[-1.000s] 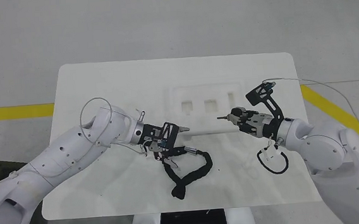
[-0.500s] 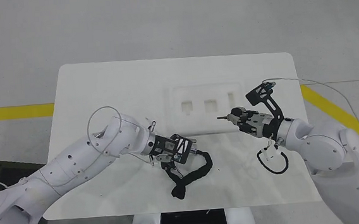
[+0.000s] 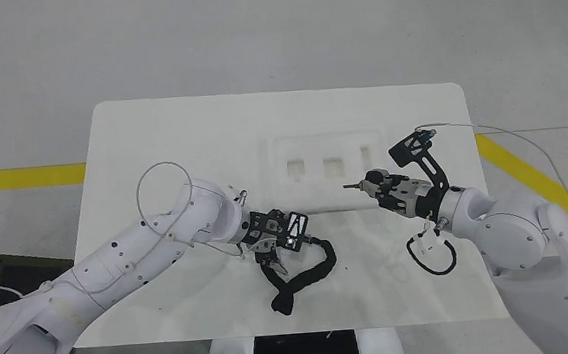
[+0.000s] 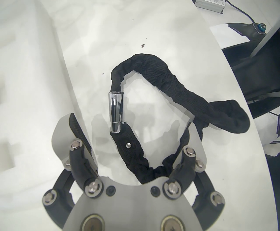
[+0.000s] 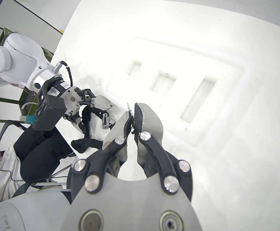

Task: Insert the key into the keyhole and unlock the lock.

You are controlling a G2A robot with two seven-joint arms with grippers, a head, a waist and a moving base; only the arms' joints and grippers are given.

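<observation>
The lock is a chain in a black fabric sleeve (image 4: 175,91) with a chrome cylinder (image 4: 116,113), lying in a loop near the table's front edge (image 3: 312,272). My left gripper (image 4: 129,129) hovers open just over it, its fingers either side of the sleeve end below the cylinder, touching nothing; in the top view the left gripper (image 3: 297,234) is at the loop's upper left. My right gripper (image 5: 132,113) is shut on the key (image 5: 129,109), whose thin blade sticks out past the pads. In the top view the right gripper (image 3: 363,184) is held above the table, key (image 3: 349,185) pointing left.
A white foam tray (image 3: 326,142) with three rectangular recesses lies at mid-table behind both grippers, also in the right wrist view (image 5: 218,65). A cable loop (image 3: 433,256) hangs off the right arm. The table's front edge (image 3: 176,338) is close to the lock.
The left gripper has moved down, coming over the lock's cylinder end. The right gripper with the key has stayed still.
</observation>
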